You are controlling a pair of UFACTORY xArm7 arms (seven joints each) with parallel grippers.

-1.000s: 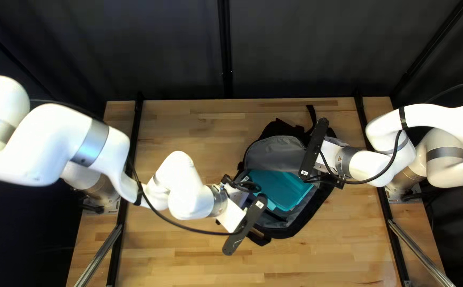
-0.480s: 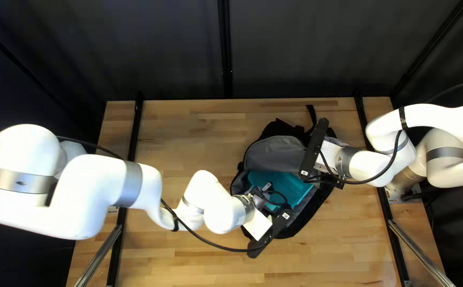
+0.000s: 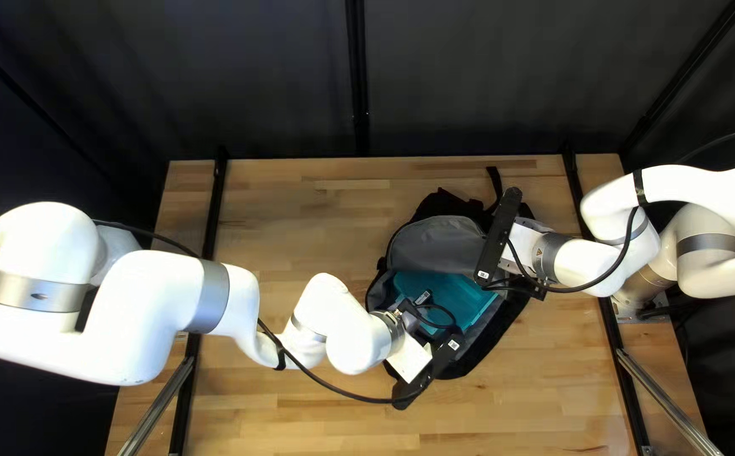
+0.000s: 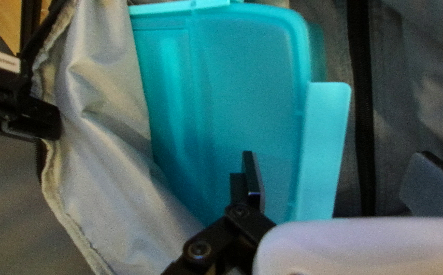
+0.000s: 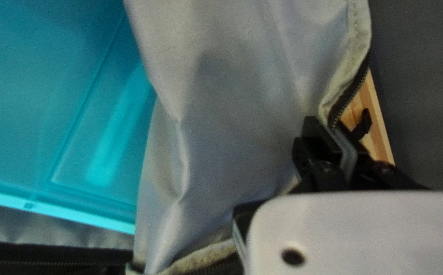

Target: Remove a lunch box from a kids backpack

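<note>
Fingers [image 4: 253,178] of the left gripper [image 4: 337,165] stand open astride a side flap [image 4: 325,147] of the lunch box [image 4: 221,102], likely to grip it. Beside them, gray lining [image 4: 104,127] overlaps the box and could snag it. Beyond, the right gripper [image 5: 333,130] pinches the backpack's [image 3: 435,245] zippered edge [image 5: 354,56], presumably baring the box; desk [image 3: 300,203] farther.

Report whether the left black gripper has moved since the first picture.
Yes: in the top left view, the left gripper moved right, away from the left black rail.

Turquoise lunch box [image 4: 231,91], grey and black backpack [image 3: 435,243]
</note>
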